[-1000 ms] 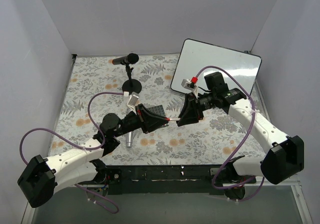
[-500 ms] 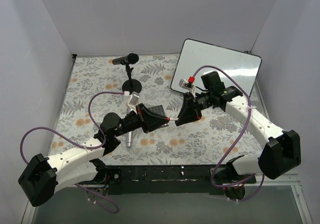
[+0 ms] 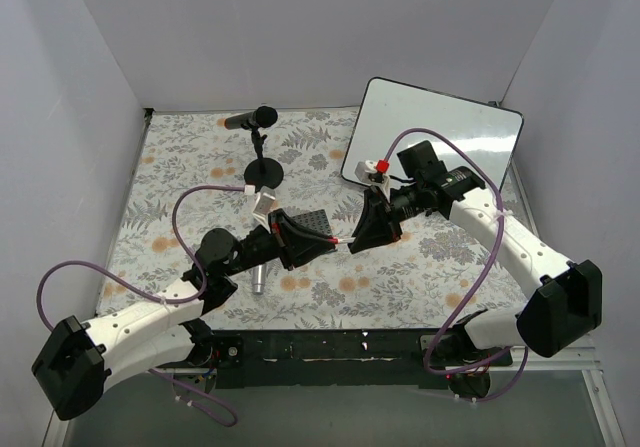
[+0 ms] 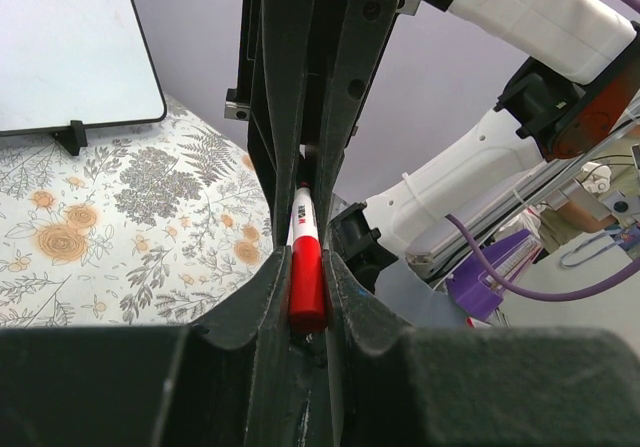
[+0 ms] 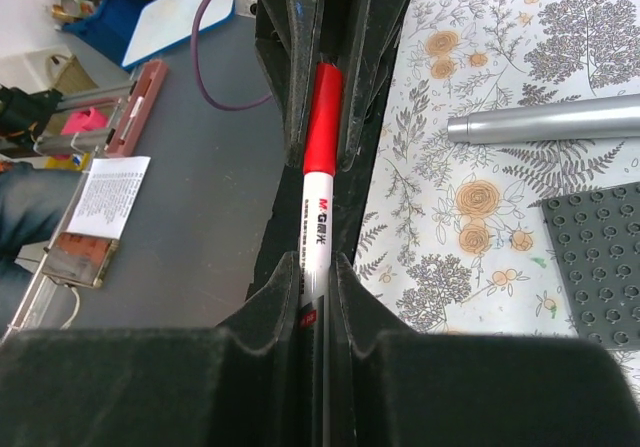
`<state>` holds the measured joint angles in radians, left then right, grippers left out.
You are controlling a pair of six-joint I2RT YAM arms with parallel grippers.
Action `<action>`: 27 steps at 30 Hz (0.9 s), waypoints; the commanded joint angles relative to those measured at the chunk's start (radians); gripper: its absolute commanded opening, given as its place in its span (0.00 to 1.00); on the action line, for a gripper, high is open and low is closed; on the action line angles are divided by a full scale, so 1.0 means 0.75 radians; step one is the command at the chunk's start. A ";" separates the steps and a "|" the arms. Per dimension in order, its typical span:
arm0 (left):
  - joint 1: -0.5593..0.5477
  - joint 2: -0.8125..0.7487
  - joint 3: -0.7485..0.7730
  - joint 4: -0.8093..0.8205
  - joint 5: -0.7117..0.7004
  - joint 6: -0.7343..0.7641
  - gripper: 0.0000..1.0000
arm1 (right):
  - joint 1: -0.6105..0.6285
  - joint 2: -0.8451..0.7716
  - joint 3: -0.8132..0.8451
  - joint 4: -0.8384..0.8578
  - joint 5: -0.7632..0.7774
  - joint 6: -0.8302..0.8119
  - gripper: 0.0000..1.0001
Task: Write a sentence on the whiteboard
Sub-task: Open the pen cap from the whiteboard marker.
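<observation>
A red-capped white marker (image 3: 343, 239) hangs level above the floral table between my two grippers. My left gripper (image 3: 326, 243) is shut on the marker's red cap (image 4: 308, 292). From the opposite side, my right gripper (image 3: 359, 235) is shut on its white barrel (image 5: 318, 207). The left wrist view shows my left gripper (image 4: 305, 267) pinching the cap, with the right fingers (image 4: 275, 117) closed just beyond it. The whiteboard (image 3: 440, 137) stands tilted at the back right, behind the right arm, also seen as the whiteboard (image 4: 70, 47). Its face is blank white; no sentence shows on it.
A black microphone on a round stand (image 3: 262, 147) stands at the back centre. A silver cylinder (image 3: 258, 279) lies near the left arm, and a dark perforated plate (image 3: 315, 225) lies under the grippers. White walls enclose the table on three sides.
My right gripper has closed onto the marker's barrel and shifted slightly left. The left gripper keeps its hold on the cap, and its arm has shifted a little.
</observation>
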<state>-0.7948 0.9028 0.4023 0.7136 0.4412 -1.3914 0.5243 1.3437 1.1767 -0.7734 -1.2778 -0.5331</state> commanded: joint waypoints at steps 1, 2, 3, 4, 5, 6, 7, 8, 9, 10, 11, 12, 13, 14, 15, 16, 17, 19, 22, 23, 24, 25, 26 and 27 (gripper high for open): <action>0.053 -0.085 0.028 -0.055 0.009 0.051 0.00 | 0.000 -0.016 0.057 -0.165 -0.019 -0.164 0.01; 0.057 -0.093 0.034 -0.074 0.015 0.059 0.00 | 0.002 -0.020 0.055 -0.177 -0.008 -0.175 0.01; 0.064 -0.101 0.040 -0.112 0.017 0.070 0.00 | 0.000 -0.022 0.057 -0.180 -0.002 -0.183 0.01; 0.072 -0.122 0.042 -0.133 0.017 0.086 0.00 | 0.000 -0.024 0.051 -0.178 0.006 -0.187 0.01; 0.074 -0.134 0.051 -0.147 0.017 0.092 0.00 | 0.000 -0.033 0.049 -0.178 0.022 -0.189 0.01; 0.078 -0.146 0.053 -0.180 0.017 0.100 0.00 | 0.000 -0.033 0.043 -0.178 0.031 -0.191 0.01; 0.082 -0.156 0.055 -0.197 0.015 0.106 0.00 | 0.000 -0.033 0.037 -0.178 0.037 -0.189 0.01; 0.086 -0.179 0.063 -0.215 0.011 0.121 0.00 | 0.000 -0.037 0.035 -0.175 0.051 -0.191 0.01; 0.088 -0.187 0.067 -0.245 0.011 0.125 0.00 | 0.000 -0.037 0.029 -0.173 0.059 -0.191 0.01; 0.092 -0.193 0.069 -0.260 0.009 0.131 0.00 | 0.000 -0.035 0.026 -0.175 0.069 -0.191 0.01; 0.092 -0.212 0.071 -0.278 0.009 0.143 0.00 | 0.000 -0.035 0.028 -0.175 0.090 -0.191 0.01; 0.094 -0.220 0.075 -0.313 -0.003 0.149 0.00 | -0.004 -0.035 0.029 -0.175 0.098 -0.193 0.01; 0.096 -0.230 0.077 -0.331 -0.007 0.158 0.00 | -0.002 -0.037 0.029 -0.175 0.110 -0.193 0.01; 0.096 -0.240 0.075 -0.350 -0.013 0.164 0.00 | -0.006 -0.039 0.024 -0.171 0.133 -0.193 0.01; 0.098 -0.265 0.075 -0.397 -0.030 0.182 0.00 | -0.010 -0.039 0.024 -0.169 0.143 -0.191 0.01; 0.098 -0.277 0.079 -0.427 -0.042 0.194 0.00 | -0.014 -0.041 0.018 -0.167 0.155 -0.191 0.01; 0.098 -0.293 0.085 -0.466 -0.056 0.207 0.00 | -0.026 -0.049 0.016 -0.159 0.194 -0.185 0.01; 0.100 -0.334 0.108 -0.619 -0.118 0.254 0.00 | -0.040 -0.065 -0.002 -0.149 0.247 -0.185 0.01; 0.100 -0.367 0.138 -0.881 -0.248 0.282 0.00 | -0.098 -0.129 -0.069 -0.096 0.355 -0.165 0.01; 0.100 -0.367 0.145 -0.943 -0.279 0.282 0.00 | -0.140 -0.169 -0.092 -0.057 0.404 -0.152 0.01; 0.100 -0.365 0.145 -1.065 -0.302 0.280 0.00 | -0.163 -0.190 -0.137 -0.047 0.425 -0.146 0.01; 0.100 -0.347 0.143 -1.115 -0.355 0.250 0.00 | -0.214 -0.208 -0.159 -0.032 0.444 -0.142 0.01; 0.100 -0.331 0.143 -1.194 -0.379 0.236 0.00 | -0.243 -0.247 -0.182 -0.008 0.456 -0.136 0.01; 0.100 -0.314 0.141 -1.229 -0.400 0.223 0.00 | -0.271 -0.264 -0.200 0.002 0.460 -0.134 0.01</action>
<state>-0.7254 0.6327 0.4896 0.0757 0.2756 -1.2194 0.3965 1.2190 1.0748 -0.8356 -1.0080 -0.6506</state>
